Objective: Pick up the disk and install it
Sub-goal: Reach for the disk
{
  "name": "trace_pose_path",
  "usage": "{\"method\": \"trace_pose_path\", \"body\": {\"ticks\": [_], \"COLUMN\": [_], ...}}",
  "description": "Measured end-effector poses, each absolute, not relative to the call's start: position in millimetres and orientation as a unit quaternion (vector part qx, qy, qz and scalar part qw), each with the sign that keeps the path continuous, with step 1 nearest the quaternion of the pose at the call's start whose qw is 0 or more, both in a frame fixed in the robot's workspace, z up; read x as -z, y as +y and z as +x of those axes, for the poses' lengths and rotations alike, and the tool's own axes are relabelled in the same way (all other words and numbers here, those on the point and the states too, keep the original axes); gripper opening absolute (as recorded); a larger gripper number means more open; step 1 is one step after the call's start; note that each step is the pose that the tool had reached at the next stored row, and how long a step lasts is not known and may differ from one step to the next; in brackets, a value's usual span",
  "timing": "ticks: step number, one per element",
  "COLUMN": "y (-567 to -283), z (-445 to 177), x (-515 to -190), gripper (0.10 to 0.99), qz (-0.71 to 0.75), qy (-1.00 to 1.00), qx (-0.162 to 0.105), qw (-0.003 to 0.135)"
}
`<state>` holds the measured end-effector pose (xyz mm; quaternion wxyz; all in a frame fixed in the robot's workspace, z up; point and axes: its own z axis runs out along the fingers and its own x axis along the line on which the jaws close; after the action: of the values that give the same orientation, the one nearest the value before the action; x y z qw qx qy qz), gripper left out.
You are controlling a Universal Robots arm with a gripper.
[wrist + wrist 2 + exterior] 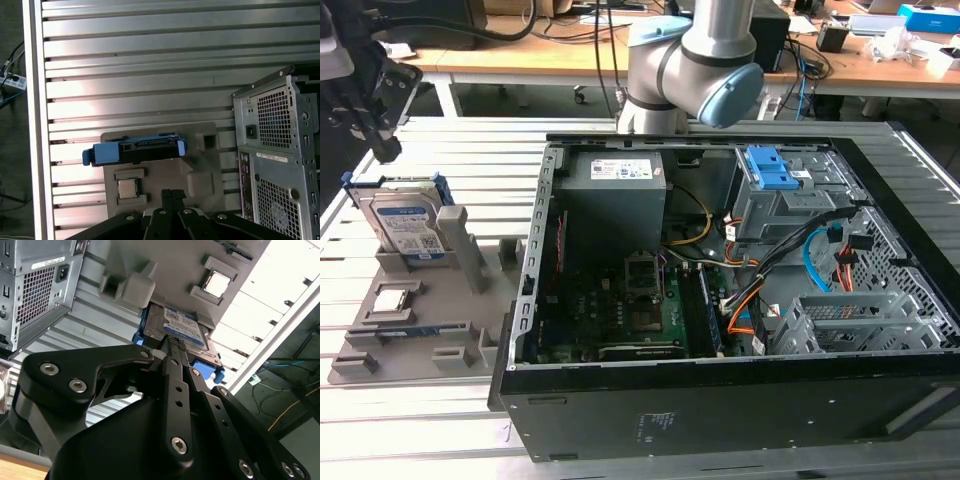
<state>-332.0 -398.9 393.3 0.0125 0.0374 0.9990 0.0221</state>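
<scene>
Robotics lab, slatted aluminium bench (470,150), opened computer case (720,405), cable-strewn desks (865,68)

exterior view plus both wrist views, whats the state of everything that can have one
disk: standing on edge in the grey holder, not gripped, not installed
gripper: shut, empty, near the disk but apart from it
computer case: lying on its side, side panel off, inside exposed
chip: lying flat in a square recess of the holder
</scene>
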Motion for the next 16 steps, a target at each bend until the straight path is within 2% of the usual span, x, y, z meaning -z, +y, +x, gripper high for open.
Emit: {"method": "trace_pose_path", "body": {"ticks": [16], "y": [-398.9], "z": [-369.1], "x": [-393.3], "gripper": [0.106], "qz": [0.037], "qy": [0.999], "qx": [-0.022], "qw": [0.012]}}
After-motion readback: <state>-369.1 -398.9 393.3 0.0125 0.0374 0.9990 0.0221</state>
